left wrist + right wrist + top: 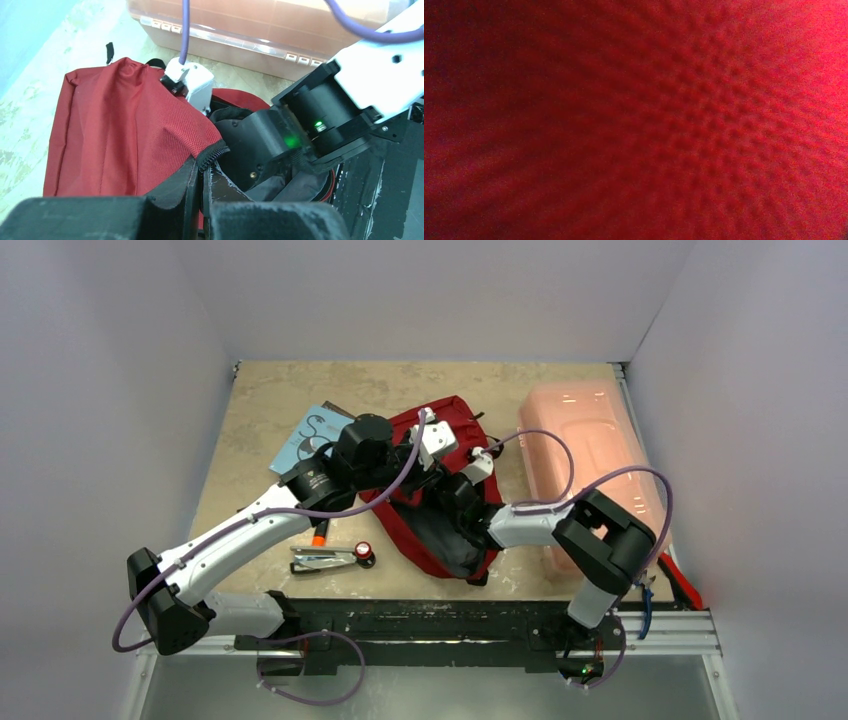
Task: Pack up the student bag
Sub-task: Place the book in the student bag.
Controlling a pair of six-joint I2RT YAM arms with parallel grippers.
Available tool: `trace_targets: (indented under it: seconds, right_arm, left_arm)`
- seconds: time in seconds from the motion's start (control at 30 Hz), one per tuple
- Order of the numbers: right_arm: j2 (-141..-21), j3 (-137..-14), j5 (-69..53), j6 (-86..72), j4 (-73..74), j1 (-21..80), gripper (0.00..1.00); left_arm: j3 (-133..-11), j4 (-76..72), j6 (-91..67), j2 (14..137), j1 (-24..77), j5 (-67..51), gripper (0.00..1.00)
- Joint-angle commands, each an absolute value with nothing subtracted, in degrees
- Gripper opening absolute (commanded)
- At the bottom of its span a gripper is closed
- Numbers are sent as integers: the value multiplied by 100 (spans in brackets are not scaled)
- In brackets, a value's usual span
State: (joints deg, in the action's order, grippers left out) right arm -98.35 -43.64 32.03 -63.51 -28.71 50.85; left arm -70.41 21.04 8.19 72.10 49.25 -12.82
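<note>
Student bag: dark red fabric backpack, lying flat near the centre of the beige marbled worktop, rounded end towards the far side, main zip open and dark lining exposed on the near side. Left gripper: fingers pinched together on the black zippered rim of the bag's opening, holding the red flap raised. Right gripper: black body pushed into the open mouth of the bag, white camera block resting at the rim; its fingers are buried in the bag, so whether they are released or clenched cannot be told. The right wrist view is filled edge to edge with blurred red weave. Blue booklet: flat on the worktop just left of the bag, partly covered by the left arm. Pale pink translucent plastic box: lidded, lying along the right side of the worktop, just beside the bag but apart from it; its long wall crosses the top of the left wrist view. Orange marker: near the bag's left near corner, mostly hidden under the left arm. Silver metal tool: flat near the front edge, a small round black-and-red item at its right end. Red-handled tool: at the near right corner, past the box.
</note>
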Motion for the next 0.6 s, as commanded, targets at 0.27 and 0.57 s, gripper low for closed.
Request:
trace_targets:
  seconds: [0.27, 0.57]
  right_arm:
    - [-7758, -3287, 3020, -5455, -1904, 5106, 62]
    - [-6273, -3156, 1798, -4661, -705, 5150, 63]
  left_arm:
    - [-7158, 1827, 975, 7333, 4942, -975, 0]
    - [-7165, 1831, 750, 7531, 4949, -789, 0]
